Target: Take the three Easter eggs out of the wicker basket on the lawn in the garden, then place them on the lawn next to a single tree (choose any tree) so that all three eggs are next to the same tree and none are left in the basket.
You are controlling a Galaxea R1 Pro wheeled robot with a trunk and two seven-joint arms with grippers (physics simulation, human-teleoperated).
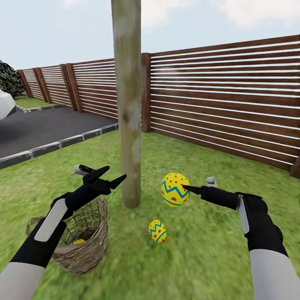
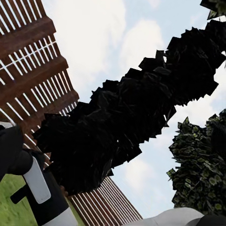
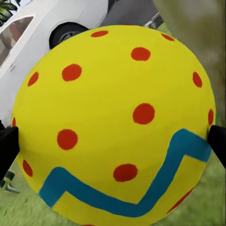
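Egg held in the air beside the tree (image 1: 128,104), one egg down, one in the basket.

Right gripper (image 1: 183,187) fingers (image 3: 8,148) clamp a dotted egg (image 1: 175,189) at the trunk's 3 o'clock, above the lawn (image 1: 200,258). Second egg (image 1: 157,231) lies on the grass at the trunk's 5 o'clock. Left gripper (image 1: 112,175) fingers spread, empty, over the wicker basket (image 1: 85,237); third egg (image 1: 78,241) inside.
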